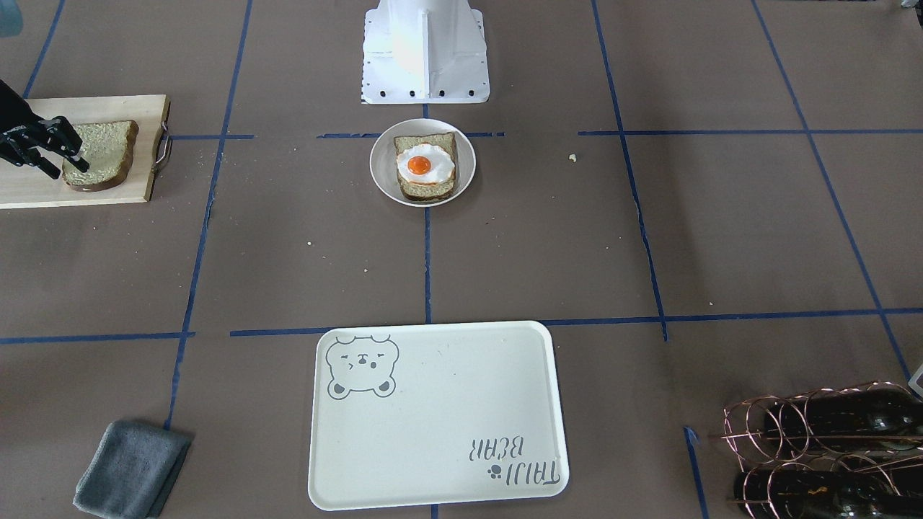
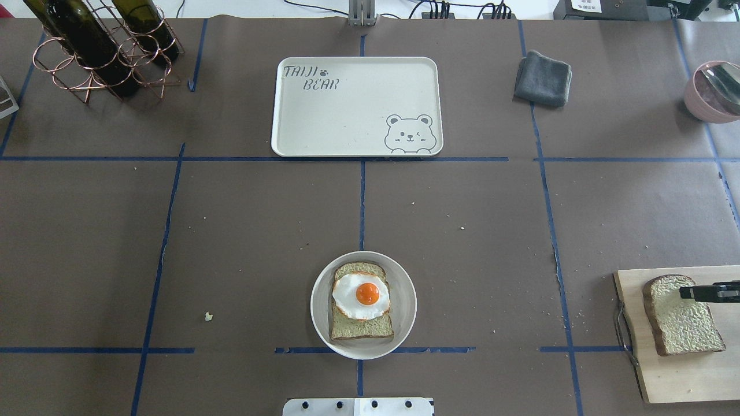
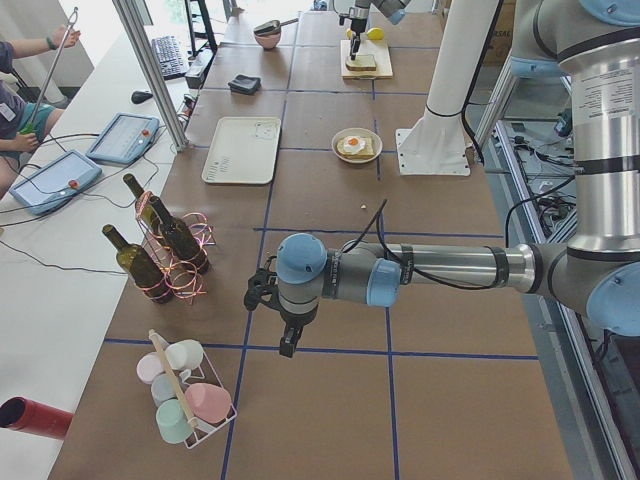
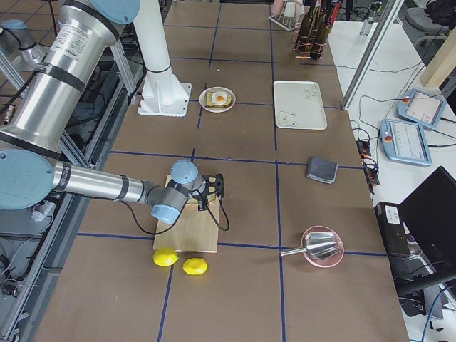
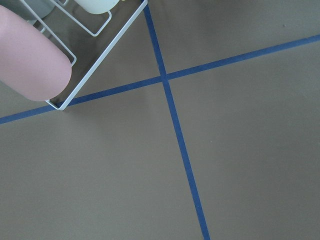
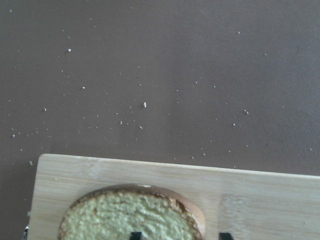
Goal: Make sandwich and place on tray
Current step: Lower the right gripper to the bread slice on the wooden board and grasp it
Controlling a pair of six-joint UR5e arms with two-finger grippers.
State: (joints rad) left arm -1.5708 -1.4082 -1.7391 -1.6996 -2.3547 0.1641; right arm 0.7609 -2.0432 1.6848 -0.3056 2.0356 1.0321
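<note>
One bread slice (image 1: 425,189) lies on a small round white plate (image 1: 382,173) with the fried egg (image 1: 425,165) on top, near the robot base. The second bread slice (image 1: 101,155) lies on the wooden cutting board (image 1: 108,108). My right gripper (image 1: 67,167) is open and low over that slice's edge. In the right wrist view one fingertip (image 6: 135,235) is over the bread (image 6: 125,215), the other over the board. The tray (image 1: 433,404) holds nothing. My left gripper (image 3: 288,345) hangs far off by the cup rack; it is open.
A copper rack with wine bottles (image 2: 98,46) stands left of the tray. A grey cloth (image 2: 543,78) lies to its right. A pink bowl with a spoon (image 2: 714,92) sits at the far right. Two lemons (image 4: 179,261) lie beside the board. A cup rack (image 5: 45,55) is beside the left gripper.
</note>
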